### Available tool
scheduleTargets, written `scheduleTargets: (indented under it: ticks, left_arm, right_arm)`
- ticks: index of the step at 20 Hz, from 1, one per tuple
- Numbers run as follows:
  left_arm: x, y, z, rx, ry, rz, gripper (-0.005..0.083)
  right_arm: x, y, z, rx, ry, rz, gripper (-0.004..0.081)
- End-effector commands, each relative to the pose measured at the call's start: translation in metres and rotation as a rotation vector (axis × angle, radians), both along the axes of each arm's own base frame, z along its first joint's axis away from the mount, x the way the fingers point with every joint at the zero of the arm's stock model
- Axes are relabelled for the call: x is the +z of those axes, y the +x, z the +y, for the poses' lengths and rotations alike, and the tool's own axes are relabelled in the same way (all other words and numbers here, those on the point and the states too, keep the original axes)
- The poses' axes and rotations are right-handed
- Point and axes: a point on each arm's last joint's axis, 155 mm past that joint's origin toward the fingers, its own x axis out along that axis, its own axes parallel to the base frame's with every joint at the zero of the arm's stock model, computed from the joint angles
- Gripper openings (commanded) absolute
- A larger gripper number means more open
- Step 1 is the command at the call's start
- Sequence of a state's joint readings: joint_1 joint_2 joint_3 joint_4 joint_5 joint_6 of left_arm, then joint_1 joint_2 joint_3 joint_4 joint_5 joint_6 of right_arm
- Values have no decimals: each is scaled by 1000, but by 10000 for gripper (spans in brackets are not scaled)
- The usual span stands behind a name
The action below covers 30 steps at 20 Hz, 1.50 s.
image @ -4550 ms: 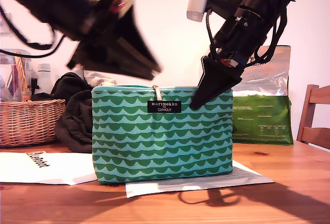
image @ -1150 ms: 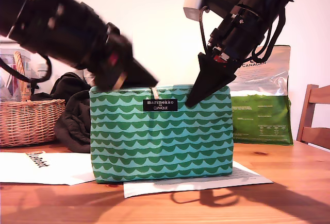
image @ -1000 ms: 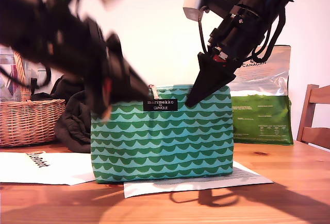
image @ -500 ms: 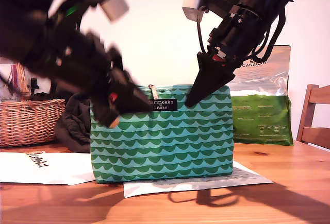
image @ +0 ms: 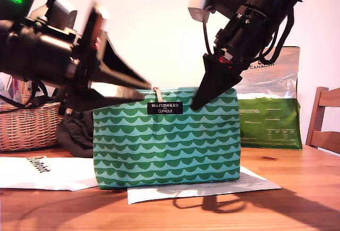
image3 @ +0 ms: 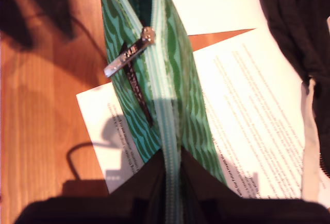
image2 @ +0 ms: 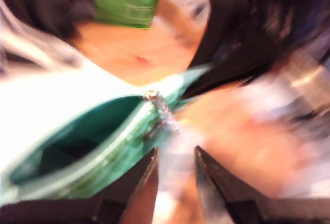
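A green and teal wave-patterned zip pouch [image: 167, 140] stands upright on the wooden table. My second gripper [image: 197, 103] comes down from the exterior view's upper right and is shut on the pouch's top edge [image3: 170, 80], pinching the closed stretch of zip. The metal zipper pull [image3: 129, 54] lies just beyond its tips. My first gripper [image: 144, 90] reaches in from the exterior view's left, open, its tips a little short of the zipper pull [image: 157, 94]. The first wrist view is blurred; it shows the pouch's open mouth [image2: 77, 141], the pull [image2: 157, 108] and parted fingers [image2: 176, 154].
A wicker basket [image: 26, 122] and a dark cloth heap [image: 74, 130] sit behind the pouch at the exterior view's left. A green food bag [image: 271, 114] stands at the back right, beside a chair [image: 324, 119]. Printed papers [image: 42, 172] [image: 212, 186] lie under and beside the pouch.
My first gripper swung down from above to the pouch's top edge beside the zipper pull, jaws now spread. My second gripper stayed clamped; the pouch shifted slightly left early on.
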State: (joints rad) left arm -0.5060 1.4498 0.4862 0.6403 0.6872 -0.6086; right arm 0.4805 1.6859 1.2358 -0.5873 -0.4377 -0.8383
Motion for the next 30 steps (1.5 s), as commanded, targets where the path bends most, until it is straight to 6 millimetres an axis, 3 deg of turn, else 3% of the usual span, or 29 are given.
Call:
scheduleTargets:
  ticks: [1,5,9,12,24,30]
  left_arm:
    - [-18,-3,-2,-4,-21,129,188]
    - [-28,7,-6,56,-106,296,188]
    - [-16,21,-9,97,-230,365,189]
    - [-21,25,-10,112,-257,418,214]
    - [9,51,-21,117,-323,384,216]
    - [1,48,-23,119,-297,414,162]
  right_arm:
    - [-2,-3,4,13,7,2,-13]
    - [-2,-4,4,13,6,5,-13]
    - [-2,-4,4,12,5,5,-13]
    - [-2,-4,4,13,5,6,-13]
    - [-4,-5,3,12,1,13,-13]
    - [-3,-5,4,13,2,11,-13]
